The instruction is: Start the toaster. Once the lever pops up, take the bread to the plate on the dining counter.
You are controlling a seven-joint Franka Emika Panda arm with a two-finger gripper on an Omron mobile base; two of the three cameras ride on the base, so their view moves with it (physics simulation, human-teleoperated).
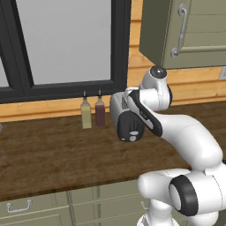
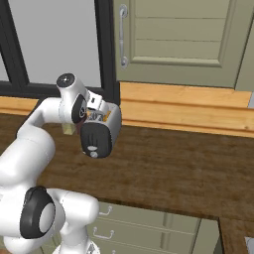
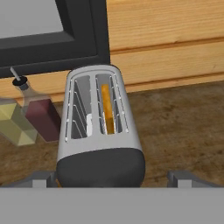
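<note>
Two slim bottles stand side by side on the wood counter (image 1: 48, 150) below the window (image 1: 66, 44): a yellow bottle (image 1: 86, 114) and, a small gap away, a dark red bottle (image 1: 100, 112). Green cabinets (image 2: 178, 39) hang to the right; drawers (image 1: 26, 209) sit beneath.

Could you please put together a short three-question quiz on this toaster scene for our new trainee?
1. True or false: the bread sits in the right-hand slot of the toaster, seen from the hand view.
2. How many bottles stand beside it?
3. The gripper jaws are: A) shut on the bread, B) open, C) shut on a bottle.

Key: 1 true; 2 two, the yellow bottle and the dark red bottle; 3 B.
</note>
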